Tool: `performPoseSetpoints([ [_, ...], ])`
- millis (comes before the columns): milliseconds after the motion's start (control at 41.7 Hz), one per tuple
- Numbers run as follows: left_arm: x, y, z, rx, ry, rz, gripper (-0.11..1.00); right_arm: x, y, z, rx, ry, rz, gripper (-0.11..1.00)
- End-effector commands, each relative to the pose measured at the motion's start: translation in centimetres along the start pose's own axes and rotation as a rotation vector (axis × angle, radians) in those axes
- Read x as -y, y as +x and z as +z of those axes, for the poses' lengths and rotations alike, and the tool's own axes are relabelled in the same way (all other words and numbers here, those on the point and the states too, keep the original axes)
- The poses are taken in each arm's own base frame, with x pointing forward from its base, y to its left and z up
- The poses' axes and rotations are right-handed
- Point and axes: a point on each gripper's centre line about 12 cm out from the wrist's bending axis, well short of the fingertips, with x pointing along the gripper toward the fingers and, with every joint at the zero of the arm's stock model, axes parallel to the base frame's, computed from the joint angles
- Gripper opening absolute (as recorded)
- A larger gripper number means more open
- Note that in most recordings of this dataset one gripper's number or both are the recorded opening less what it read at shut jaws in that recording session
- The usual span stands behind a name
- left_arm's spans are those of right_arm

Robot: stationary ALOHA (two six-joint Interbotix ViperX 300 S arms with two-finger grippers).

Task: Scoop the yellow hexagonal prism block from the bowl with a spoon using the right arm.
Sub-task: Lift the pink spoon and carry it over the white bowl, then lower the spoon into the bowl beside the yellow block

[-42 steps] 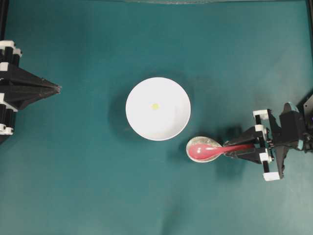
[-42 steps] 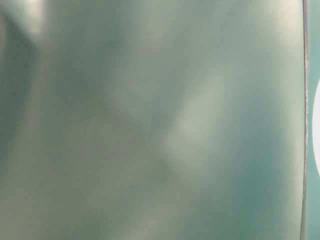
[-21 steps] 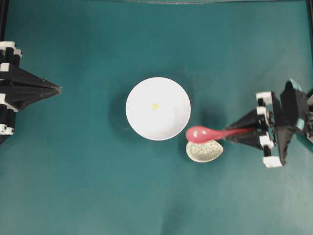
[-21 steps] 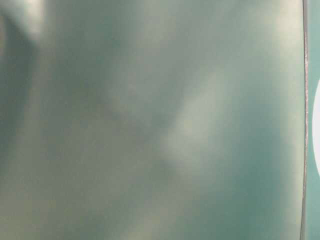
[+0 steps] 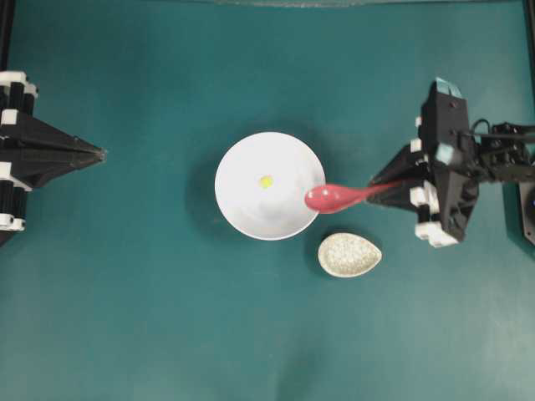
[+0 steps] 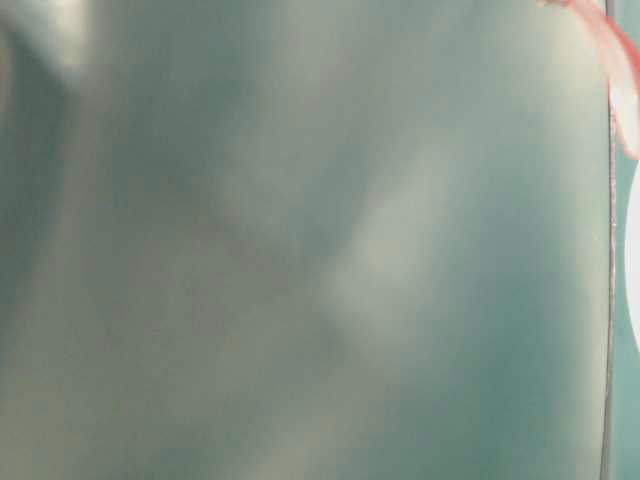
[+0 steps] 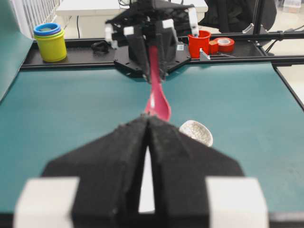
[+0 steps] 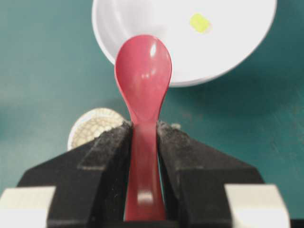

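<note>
1. Overhead view: the right gripper (image 5: 391,189) is clamping the spoon (image 5: 338,197) by its handle, long axis running left-right, scoop overlapping the right rim of the bowl (image 5: 242,219). The yellow hexagonal prism block (image 5: 265,180) is lying inside the bowl, left of the scoop. The left gripper (image 5: 94,153) is sitting pinched together and empty, well apart at the desk's left edge.
2. Table-level view: mostly blur; only a pink streak is showing top right.
3. Left wrist view: the spoon is hanging above the desk, the spoon rest (image 7: 196,132) beside it.
4. Right wrist view: the block (image 8: 200,22) is lying beyond the scoop, slightly right.
</note>
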Motion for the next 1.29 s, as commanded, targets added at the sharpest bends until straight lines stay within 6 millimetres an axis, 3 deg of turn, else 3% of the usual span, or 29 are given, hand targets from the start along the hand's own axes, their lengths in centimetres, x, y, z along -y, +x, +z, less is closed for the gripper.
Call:
performPoseSetpoints([
  [0,0.0,0.2,0.7,0.015,0.005,-0.001,0.00,0.5,-0.2,2.1,0.005,0.006,-0.010,0.24],
  [168,0.0,0.3,0.7,0.014,0.005,-0.001,0.00,1.1,0.7,3.4,-0.048,0.016,-0.021,0.24],
  [600,0.0,0.3,0.6,0.012,0.006,-0.002,0.00,1.7,5.1,5.3,-0.237,0.016,-0.017,0.24],
  [959,0.0,0.3,0.7,0.012,0.006,-0.001,0.00,2.5,8.1,4.6,-0.300,0.032,-0.032,0.24],
  [1271,0.0,0.2,0.7,0.015,0.006,0.000,0.00,2.9,8.9,5.0,-0.297,0.036,-0.037,0.24],
])
